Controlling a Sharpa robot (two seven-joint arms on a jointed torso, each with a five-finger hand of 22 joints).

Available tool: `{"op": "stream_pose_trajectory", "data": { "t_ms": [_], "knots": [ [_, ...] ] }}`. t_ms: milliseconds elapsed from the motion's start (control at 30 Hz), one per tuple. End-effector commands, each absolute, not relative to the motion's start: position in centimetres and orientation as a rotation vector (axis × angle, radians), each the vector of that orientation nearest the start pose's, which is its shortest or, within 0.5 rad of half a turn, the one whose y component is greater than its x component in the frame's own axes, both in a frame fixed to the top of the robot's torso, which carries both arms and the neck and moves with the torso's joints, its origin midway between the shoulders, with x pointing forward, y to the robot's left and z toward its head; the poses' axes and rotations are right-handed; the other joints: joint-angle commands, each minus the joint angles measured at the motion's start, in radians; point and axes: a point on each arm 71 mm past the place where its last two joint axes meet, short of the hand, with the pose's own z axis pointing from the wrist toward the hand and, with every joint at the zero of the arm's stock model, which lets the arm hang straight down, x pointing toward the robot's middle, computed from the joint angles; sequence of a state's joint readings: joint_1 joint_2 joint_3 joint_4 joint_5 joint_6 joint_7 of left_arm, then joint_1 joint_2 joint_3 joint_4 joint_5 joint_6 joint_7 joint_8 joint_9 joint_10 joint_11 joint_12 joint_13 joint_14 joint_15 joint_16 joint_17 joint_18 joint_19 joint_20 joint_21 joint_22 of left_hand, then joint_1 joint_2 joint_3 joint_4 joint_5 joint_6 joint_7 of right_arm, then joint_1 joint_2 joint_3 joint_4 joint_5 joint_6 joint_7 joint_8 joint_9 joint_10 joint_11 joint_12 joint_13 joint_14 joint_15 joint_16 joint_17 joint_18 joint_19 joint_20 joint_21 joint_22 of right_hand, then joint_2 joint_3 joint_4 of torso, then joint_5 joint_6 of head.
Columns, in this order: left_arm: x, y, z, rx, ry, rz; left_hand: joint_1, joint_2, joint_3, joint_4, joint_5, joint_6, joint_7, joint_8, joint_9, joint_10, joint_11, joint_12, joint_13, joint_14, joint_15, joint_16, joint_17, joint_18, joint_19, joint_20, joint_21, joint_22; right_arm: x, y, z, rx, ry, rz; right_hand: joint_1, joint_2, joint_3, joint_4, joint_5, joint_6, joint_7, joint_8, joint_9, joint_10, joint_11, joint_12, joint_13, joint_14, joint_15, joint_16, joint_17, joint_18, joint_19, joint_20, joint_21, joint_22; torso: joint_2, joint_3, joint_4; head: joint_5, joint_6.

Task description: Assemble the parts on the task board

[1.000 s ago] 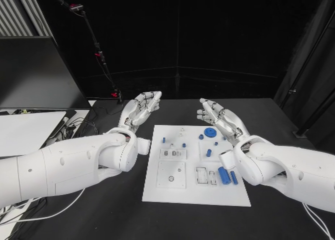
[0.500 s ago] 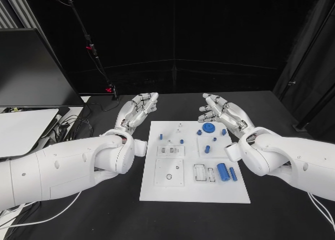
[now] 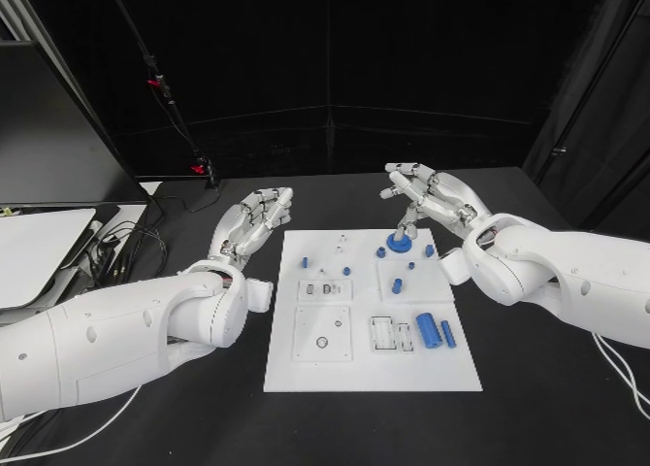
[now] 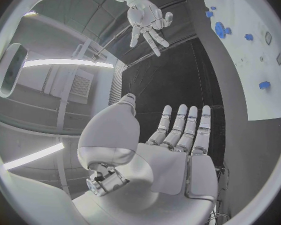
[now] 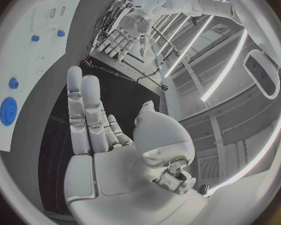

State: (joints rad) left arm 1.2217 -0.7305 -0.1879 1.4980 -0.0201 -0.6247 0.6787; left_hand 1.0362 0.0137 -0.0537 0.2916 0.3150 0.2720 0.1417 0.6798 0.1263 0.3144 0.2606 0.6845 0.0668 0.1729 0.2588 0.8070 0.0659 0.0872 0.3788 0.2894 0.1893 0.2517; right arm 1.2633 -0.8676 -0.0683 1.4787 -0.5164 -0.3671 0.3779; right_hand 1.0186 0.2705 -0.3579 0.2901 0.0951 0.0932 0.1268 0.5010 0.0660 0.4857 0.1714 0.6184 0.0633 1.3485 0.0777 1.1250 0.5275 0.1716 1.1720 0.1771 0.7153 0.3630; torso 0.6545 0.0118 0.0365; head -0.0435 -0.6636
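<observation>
head view: high, looking down on black worktop [image 3: 549,388] and flat white rectangular task board [image 3: 370,374] | wrist views: close behind each palm, facing along the fingers | shared: the board [image 4: 265,60] [image 5: 28,45]

I count 1 task board [image 3: 308,374], 2 hands, left [image 3: 255,221] and right [image 3: 429,199], 1 monitor [image 3: 39,126].
</observation>
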Motion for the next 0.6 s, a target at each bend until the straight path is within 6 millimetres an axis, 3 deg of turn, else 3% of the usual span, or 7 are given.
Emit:
{"op": "stream_pose_trajectory", "data": {
  "t_ms": [33, 100, 133, 233, 333, 433, 600],
  "knots": [
    [47.1, 17.4, -17.9, -0.679, 0.96, -1.555, 0.007, 0.005, -0.004, 0.001, 0.002, -0.001, 0.155, 0.003, -0.002, 0.002, 0.001, 0.004, -0.001, 0.008, 0.0, 0.001, -0.002, 0.011, 0.007, -0.002, 0.003, 0.001, 50.8, -23.0, -14.8, 0.435, 1.507, 1.258, 0.037, -0.004, 0.013, -0.002, 0.022, 0.083, 0.115, 0.084, 0.007, 0.052, -0.004, 0.004, 0.0, 0.103, -0.005, 0.218, 0.382, -0.01, 0.06, -0.008, 0.174, 0.165, 0.015, -0.0024, 0.0116, -0.022, 0.008],
    [47.1, 17.3, -17.9, -0.679, 0.962, -1.557, 0.007, 0.006, -0.004, 0.001, 0.002, -0.001, 0.155, 0.003, -0.002, 0.002, 0.001, 0.003, -0.001, 0.009, 0.0, 0.001, -0.002, 0.011, 0.008, -0.002, 0.004, 0.001, 51.3, -23.5, -14.7, 0.4, 1.508, 1.22, 0.081, -0.016, 0.021, -0.011, 0.039, 0.246, 0.117, 0.188, 0.024, 0.091, 0.003, 0.003, 0.0, 0.144, 0.004, 0.3, 0.556, -0.03, 0.109, -0.007, 0.318, 0.333, 0.02, -0.0033, 0.0169, -0.029, 0.01],
    [47.1, 17.3, -17.9, -0.679, 0.963, -1.558, 0.007, 0.007, -0.004, 0.001, 0.002, -0.002, 0.155, 0.003, -0.003, 0.001, 0.001, 0.003, -0.002, 0.009, 0.0, 0.001, -0.002, 0.011, 0.009, -0.002, 0.005, 0.002, 51.5, -23.7, -14.6, 0.379, 1.508, 1.198, 0.112, -0.023, 0.028, -0.018, 0.056, 0.309, 0.114, 0.182, 0.021, 0.109, 0.007, -0.001, -0.001, 0.155, 0.005, 0.324, 0.61, -0.034, 0.122, -0.007, 0.37, 0.391, 0.021, -0.0037, 0.0184, -0.03, 0.01],
    [47.2, 17.2, -18.0, -0.679, 0.967, -1.558, 0.008, 0.007, -0.003, 0.001, 0.002, -0.002, 0.155, 0.003, -0.003, 0.001, 0.001, 0.003, -0.002, 0.009, 0.0, 0.001, -0.002, 0.011, 0.012, -0.002, 0.006, 0.004, 52.1, -24.2, -14.5, 0.309, 1.504, 1.131, 0.198, -0.04, 0.044, -0.021, 0.07, 0.437, 0.108, 0.092, -0.003, 0.155, -0.007, -0.032, -0.001, 0.163, 0.001, 0.361, 0.694, -0.041, 0.115, -0.002, 0.48, 0.506, 0.026, -0.0042, 0.023, -0.032, 0.009],
    [47.2, 17.3, -18.1, -0.68, 0.97, -1.556, 0.008, 0.008, -0.003, 0.001, 0.002, -0.002, 0.155, 0.003, -0.004, 0.0, 0.001, 0.003, -0.002, 0.009, 0.0, 0.001, -0.002, 0.011, 0.013, -0.002, 0.006, 0.004, 52.4, -24.6, -14.4, 0.252, 1.489, 1.071, 0.28, -0.056, 0.072, -0.061, 0.04, 0.507, 0.093, 0.049, -0.001, 0.198, -0.015, -0.043, 0.0, 0.171, -0.008, 0.377, 0.74, -0.059, 0.147, -0.002, 0.563, 0.626, 0.031, -0.0046, 0.0279, -0.035, 0.008],
    [47.2, 17.3, -18.2, -0.68, 0.972, -1.554, 0.009, 0.01, -0.003, 0.001, 0.002, -0.003, 0.155, 0.002, -0.004, 0.0, 0.001, 0.002, -0.002, 0.009, 0.0, 0.0, -0.002, 0.011, 0.016, -0.001, 0.009, 0.007, 52.8, -24.7, -14.4, 0.183, 1.477, 1.006, 0.35, -0.073, 0.106, -0.1, -0.032, 0.567, 0.073, -0.005, -0.002, 0.246, -0.03, -0.065, -0.002, 0.174, -0.021, 0.388, 0.765, -0.073, 0.174, -0.014, 0.623, 0.713, 0.034, -0.0053, 0.0298, -0.037, 0.01],
    [47.3, 17.4, -18.4, -0.68, 0.974, -1.551, 0.01, 0.013, -0.003, 0.002, 0.002, -0.004, 0.155, 0.002, -0.005, -0.001, 0.001, 0.002, -0.002, 0.009, 0.0, 0.0, -0.002, 0.011, 0.017, -0.001, 0.009, 0.007, 53.6, -24.4, -14.7, 0.076, 1.48, 0.893, 0.456, -0.099, 0.155, -0.16, -0.041, 0.663, 0.054, -0.083, -0.003, 0.311, -0.047, -0.118, -0.003, 0.177, -0.034, 0.395, 0.788, -0.107, 0.251, -0.026, 0.726, 0.902, 0.033, -0.0069, 0.0291, -0.039, 0.004]
  ]
}}
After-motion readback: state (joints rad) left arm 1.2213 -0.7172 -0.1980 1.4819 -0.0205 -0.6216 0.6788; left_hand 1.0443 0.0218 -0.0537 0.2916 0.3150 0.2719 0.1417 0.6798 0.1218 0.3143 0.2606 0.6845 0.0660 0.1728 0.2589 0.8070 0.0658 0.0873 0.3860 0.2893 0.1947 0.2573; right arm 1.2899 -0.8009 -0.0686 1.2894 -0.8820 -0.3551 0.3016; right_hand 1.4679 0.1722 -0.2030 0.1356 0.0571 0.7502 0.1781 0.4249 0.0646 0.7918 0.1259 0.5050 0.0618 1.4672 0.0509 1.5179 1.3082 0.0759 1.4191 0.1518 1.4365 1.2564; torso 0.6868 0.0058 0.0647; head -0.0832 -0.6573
